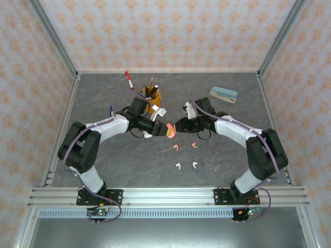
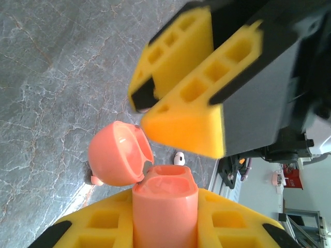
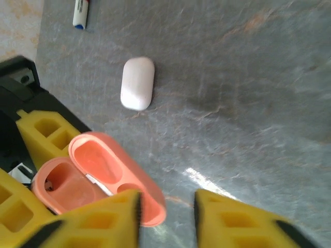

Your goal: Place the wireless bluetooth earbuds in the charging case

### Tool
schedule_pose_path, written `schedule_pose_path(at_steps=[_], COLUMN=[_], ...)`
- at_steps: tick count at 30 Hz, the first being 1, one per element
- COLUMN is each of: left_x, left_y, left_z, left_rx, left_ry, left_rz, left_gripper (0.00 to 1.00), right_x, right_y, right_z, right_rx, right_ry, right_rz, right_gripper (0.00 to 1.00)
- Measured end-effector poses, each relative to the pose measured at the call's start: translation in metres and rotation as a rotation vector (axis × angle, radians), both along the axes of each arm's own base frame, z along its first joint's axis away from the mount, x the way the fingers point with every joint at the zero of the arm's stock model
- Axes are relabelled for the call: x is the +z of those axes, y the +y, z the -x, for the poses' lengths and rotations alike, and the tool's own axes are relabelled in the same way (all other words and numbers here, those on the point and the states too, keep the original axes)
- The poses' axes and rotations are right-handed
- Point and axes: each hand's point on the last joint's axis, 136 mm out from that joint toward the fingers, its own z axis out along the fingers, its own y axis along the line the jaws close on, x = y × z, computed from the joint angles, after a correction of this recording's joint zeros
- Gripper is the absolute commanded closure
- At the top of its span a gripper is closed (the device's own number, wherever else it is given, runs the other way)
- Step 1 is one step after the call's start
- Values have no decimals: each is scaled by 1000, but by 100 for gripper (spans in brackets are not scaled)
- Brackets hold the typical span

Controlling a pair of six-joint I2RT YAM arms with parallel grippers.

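My left gripper (image 1: pixel 163 128) is shut on the body of a salmon-pink charging case (image 2: pixel 165 206), held above the table's middle. The case's lid (image 2: pixel 119 153) is swung open and both sockets look empty. My right gripper (image 1: pixel 179 126) faces it from the right. In the right wrist view its jaws (image 3: pixel 166 209) are open with nothing between them, and the left finger (image 3: pixel 103 217) sits just beside the lid (image 3: pixel 119 178). Two pink earbuds (image 1: pixel 176 148) (image 1: pixel 194 145) and two white earbuds (image 1: pixel 178 166) (image 1: pixel 195 165) lie on the table nearer the bases.
A shut white case (image 3: pixel 137 82) lies on the grey table to the left of the pink one. At the back stand a yellow cup of pens (image 1: pixel 151 95), a red marker (image 1: pixel 129 80) and a teal-and-beige box (image 1: pixel 223 94). A blue-tipped marker (image 3: pixel 81 13) lies near the left wall.
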Motion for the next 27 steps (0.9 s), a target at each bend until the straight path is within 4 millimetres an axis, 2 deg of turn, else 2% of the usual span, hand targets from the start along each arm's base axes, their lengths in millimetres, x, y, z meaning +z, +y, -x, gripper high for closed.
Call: schedule_pose_path(at_steps=[4,7,11,13,19,22,27], left_x=[-3,-6,-3,0,0,-9,-19], left_y=[1,5,11,16,27,28,22], left_z=[-2,-2,-4,-6,-11,-12,-10], left_rx=[15,37,86,121,235,275,306], left_ry=[-7,-19,-69,-112,-237,-303,-476], left_rz=[-16,-30,-51,-63,-107,-155,-273], left_gripper=[100,100,100,100,100,100,100], right_x=[20,44,68,69,52,43,30], right_y=[-35,-53,-64,-72,-103,-111,-113], right_z=[-16,-19,-11,-3,31,43,55], right_rx=[-134,-214,-285,-326,-461,-500,-526], right_ry=[-28,-70,-102,-96,-40,-16,11], right_rz=[-36,-55,-59,-41,50,88,156], right_gripper=[38,33,29,27,26,26,26])
